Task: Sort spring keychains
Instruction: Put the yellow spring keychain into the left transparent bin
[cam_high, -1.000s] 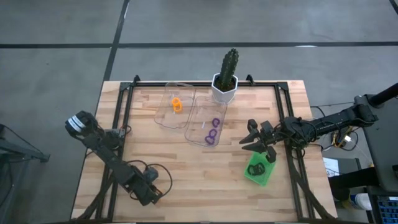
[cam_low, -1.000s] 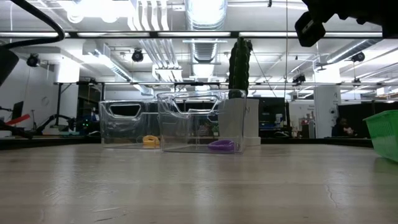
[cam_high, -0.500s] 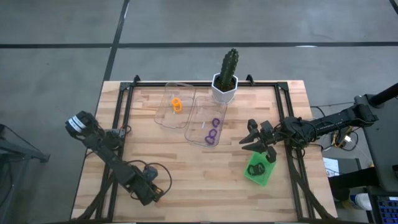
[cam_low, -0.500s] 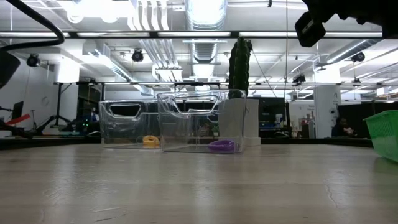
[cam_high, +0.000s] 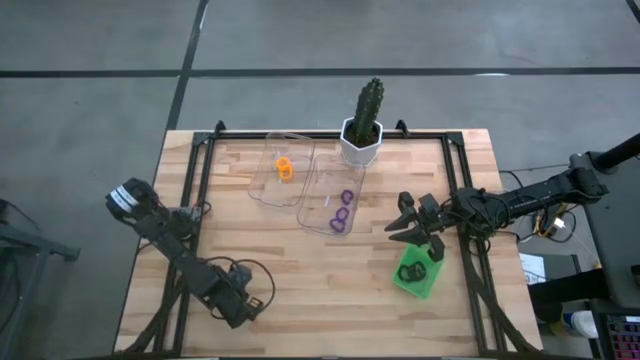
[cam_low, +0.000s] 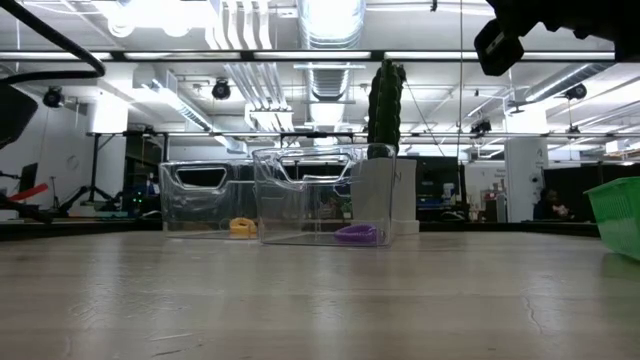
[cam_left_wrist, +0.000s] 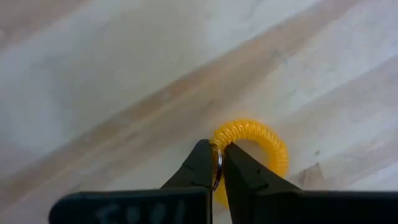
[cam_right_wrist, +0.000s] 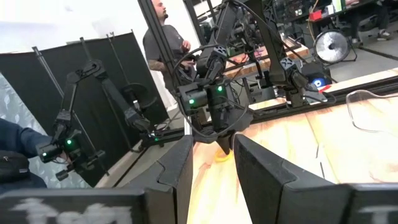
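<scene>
My left tool (cam_left_wrist: 216, 163) is at the worktop's (cam_high: 300, 280) front-left corner, clamped on the metal ring of an orange spring keychain (cam_left_wrist: 258, 152) lying on the wood. My right tool (cam_high: 418, 232) hovers near the right edge above the green tray (cam_high: 424, 284), fingers apart, empty.

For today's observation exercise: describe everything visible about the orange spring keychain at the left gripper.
The orange spring keychain is a coiled, plastic-looking loop lying flat on the wooden table near its front left. A thin metal ring sits at its edge, where the left gripper has shut on it.
</scene>
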